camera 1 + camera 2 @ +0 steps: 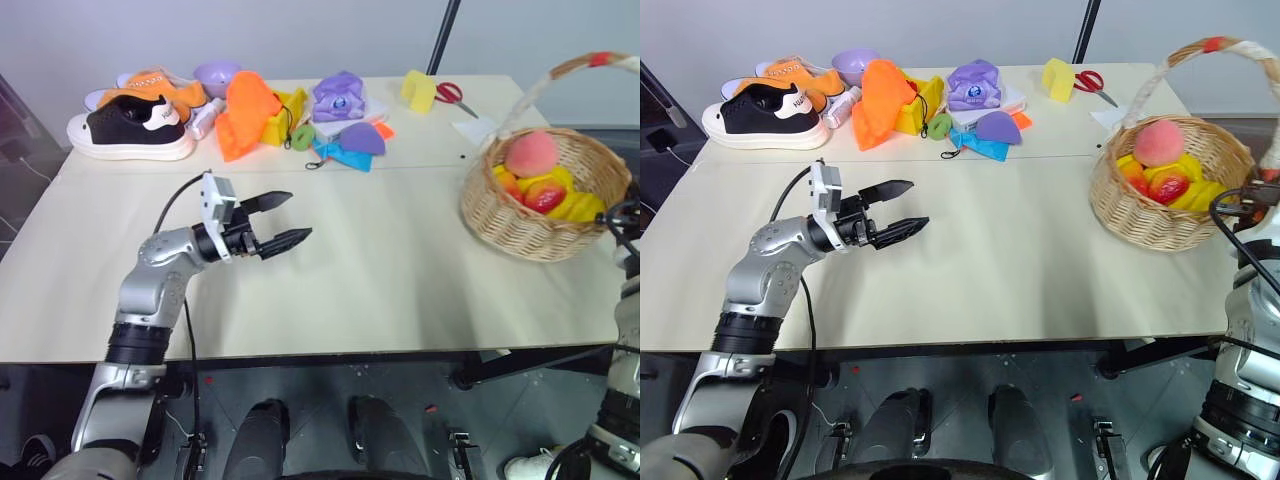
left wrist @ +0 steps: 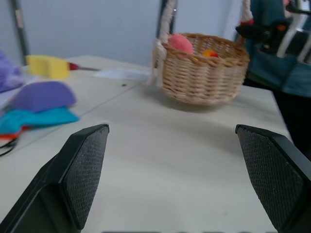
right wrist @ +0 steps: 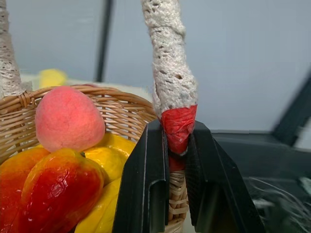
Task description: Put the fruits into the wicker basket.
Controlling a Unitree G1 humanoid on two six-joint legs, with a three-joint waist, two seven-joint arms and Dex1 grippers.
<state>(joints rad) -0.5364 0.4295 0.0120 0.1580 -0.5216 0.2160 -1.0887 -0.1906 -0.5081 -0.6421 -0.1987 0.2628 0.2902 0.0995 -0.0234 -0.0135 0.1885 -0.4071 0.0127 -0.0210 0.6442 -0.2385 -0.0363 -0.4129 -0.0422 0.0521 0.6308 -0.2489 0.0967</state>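
Note:
The wicker basket [image 1: 520, 225] stands at the table's right end, its tall pale handle [image 3: 170, 73] arching over it. Inside lie the fruits: a pink peach [image 1: 531, 153] on top, a red-and-yellow fruit [image 1: 545, 195] and yellow fruits [image 1: 582, 207] beneath. My right gripper [image 3: 177, 141] is shut on the red band at the foot of the handle, on the basket's right side. My left gripper [image 1: 275, 222] hovers open over the left middle of the table, pointing toward the basket with nothing between its fingers.
Along the table's back edge lie a black-and-white shoe [image 1: 130, 127], an orange shoe [image 1: 150, 85], a purple bowl [image 1: 216, 73], orange, yellow and purple cloth items [image 1: 250, 112], a yellow block [image 1: 418, 90], scissors [image 1: 452, 94] and paper [image 1: 477, 128]. A dark pole [image 1: 443, 35] rises behind.

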